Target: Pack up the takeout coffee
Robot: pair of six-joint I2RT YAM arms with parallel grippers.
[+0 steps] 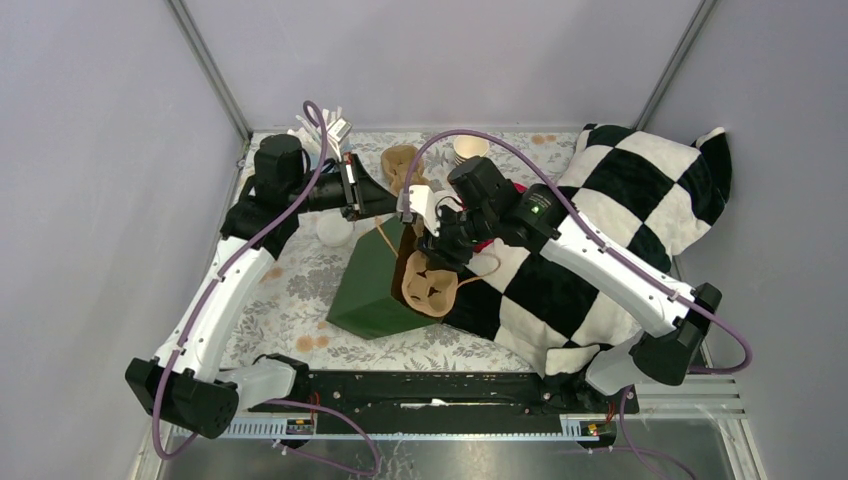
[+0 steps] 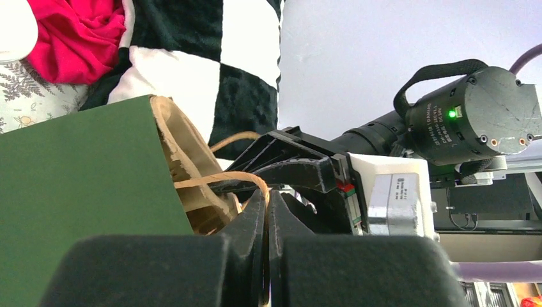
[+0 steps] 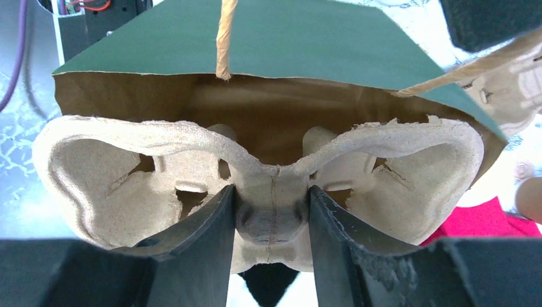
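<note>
A green paper bag [image 1: 372,290] [image 3: 287,38] is held tilted with its mouth toward the right arm. My left gripper [image 1: 378,205] [image 2: 267,197] is shut on the bag's twine handle [image 2: 220,179]. My right gripper [image 1: 440,250] [image 3: 271,208] is shut on the middle post of a pulp cup carrier [image 1: 430,287] [image 3: 121,166], which sits partly inside the bag's mouth. Its pockets are empty. A round white lid [image 1: 335,229] shows beside the left arm. I cannot tell whether the takeout coffee's cup is under it.
A black-and-white checked cushion [image 1: 640,190] fills the right side, with red cloth [image 2: 77,32] on it. At the back stand another pulp carrier [image 1: 400,165] and a lidless paper cup [image 1: 470,147]. White items [image 1: 322,125] lie at the back left corner.
</note>
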